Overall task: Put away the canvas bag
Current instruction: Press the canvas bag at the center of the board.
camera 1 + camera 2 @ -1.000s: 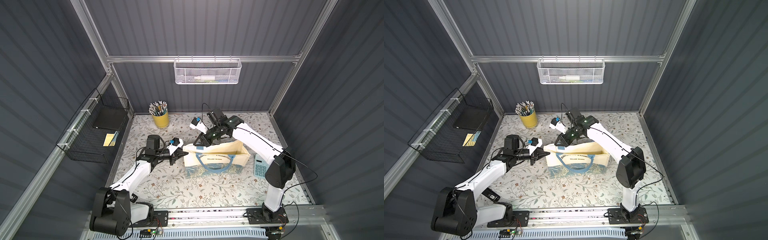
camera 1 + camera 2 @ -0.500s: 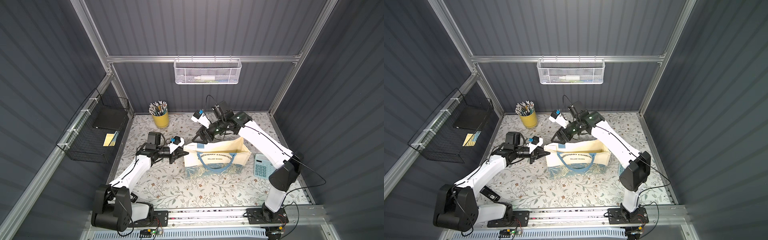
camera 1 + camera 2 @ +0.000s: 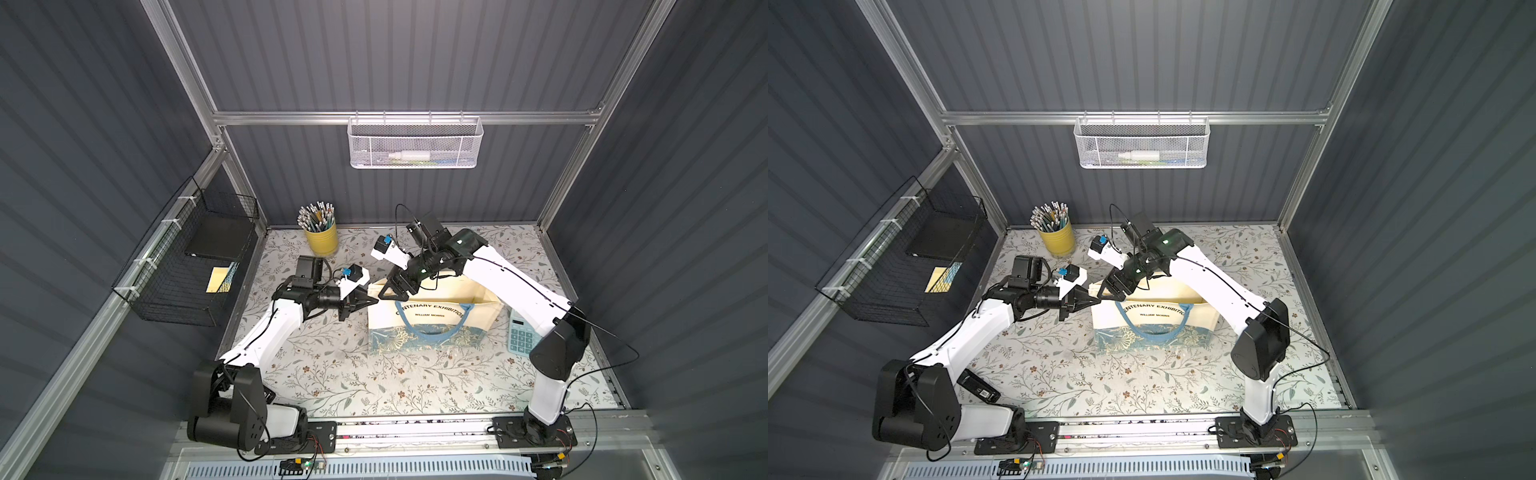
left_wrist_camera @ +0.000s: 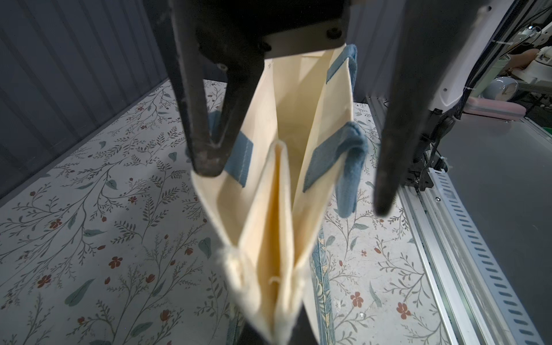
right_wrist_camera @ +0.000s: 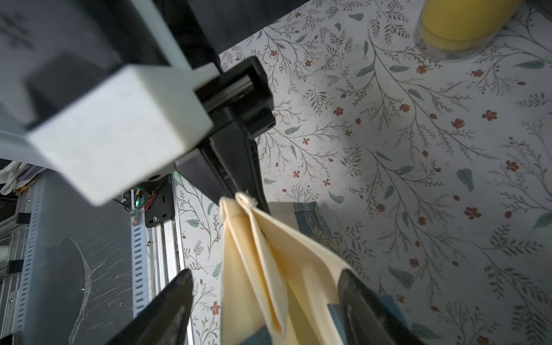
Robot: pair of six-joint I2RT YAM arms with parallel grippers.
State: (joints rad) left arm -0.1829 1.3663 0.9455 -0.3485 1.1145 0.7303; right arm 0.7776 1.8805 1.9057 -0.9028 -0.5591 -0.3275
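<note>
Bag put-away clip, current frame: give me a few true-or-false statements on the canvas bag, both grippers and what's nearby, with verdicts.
1. The left gripper is shut on an end fold of the canvas bag. True.
2. The right gripper is shut on the bag's rim. False: its jaws stand open astride the rim, gripping nothing.
3. The bag lies folded flat. False: it stands upright with its mouth open.
4. A calculator sits beside the bag, on the side away from the yellow pencil cup. True.
</note>
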